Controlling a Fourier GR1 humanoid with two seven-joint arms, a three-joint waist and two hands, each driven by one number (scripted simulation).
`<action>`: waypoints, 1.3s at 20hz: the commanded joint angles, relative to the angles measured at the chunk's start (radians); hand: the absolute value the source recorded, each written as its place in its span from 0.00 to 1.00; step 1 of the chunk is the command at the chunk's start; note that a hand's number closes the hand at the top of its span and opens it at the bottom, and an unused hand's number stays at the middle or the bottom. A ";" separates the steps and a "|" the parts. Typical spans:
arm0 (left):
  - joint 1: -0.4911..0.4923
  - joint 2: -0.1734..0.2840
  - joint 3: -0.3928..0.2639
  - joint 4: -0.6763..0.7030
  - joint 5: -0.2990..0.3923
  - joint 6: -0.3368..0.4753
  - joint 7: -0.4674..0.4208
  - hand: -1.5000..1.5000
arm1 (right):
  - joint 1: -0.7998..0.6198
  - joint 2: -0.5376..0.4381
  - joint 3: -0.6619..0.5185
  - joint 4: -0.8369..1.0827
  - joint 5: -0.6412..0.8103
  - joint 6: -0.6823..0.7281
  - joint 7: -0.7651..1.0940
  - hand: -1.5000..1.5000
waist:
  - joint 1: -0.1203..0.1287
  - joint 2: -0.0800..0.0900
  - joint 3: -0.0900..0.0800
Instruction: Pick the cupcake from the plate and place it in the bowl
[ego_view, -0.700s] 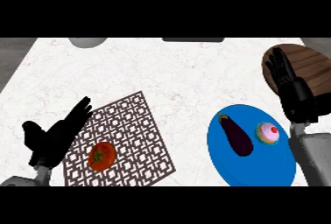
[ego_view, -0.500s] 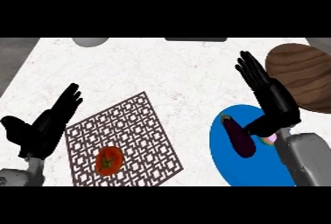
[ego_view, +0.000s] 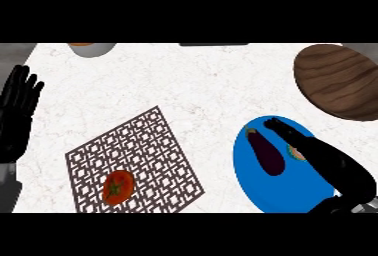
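Observation:
A blue plate lies at the lower right of the counter. On it rests a dark purple eggplant, and beside that the cupcake, mostly hidden under my right hand. That hand lies over the plate with fingers stretched toward the upper left, straight, not curled round the cupcake. The brown wooden bowl sits at the upper right, past the plate. My left hand stands open at the left edge, fingers up.
A brown lattice trivet lies at the lower middle left with a tomato on its near corner. A small grey cup shows at the top left edge.
My right hand has come down from above the plate's far edge onto the plate, covering the cupcake. The left hand has shifted to the left edge. The view has swung.

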 joint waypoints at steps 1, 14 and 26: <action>-0.006 -0.010 0.031 0.027 -0.012 -0.004 -0.054 0.50 | 0.172 -0.134 -0.063 -0.144 0.064 0.083 -0.191 0.00 | -0.008 0.009 0.000; -0.023 -0.029 0.040 0.073 -0.019 -0.042 -0.079 0.50 | 0.151 -0.593 -0.517 -0.121 0.136 0.243 -0.099 0.00 | 0.016 0.016 -0.002; -0.064 -0.053 0.044 0.084 -0.043 -0.051 -0.059 0.50 | 0.167 -0.747 -0.400 -0.091 0.427 0.275 -0.187 0.00 | 0.037 0.019 0.000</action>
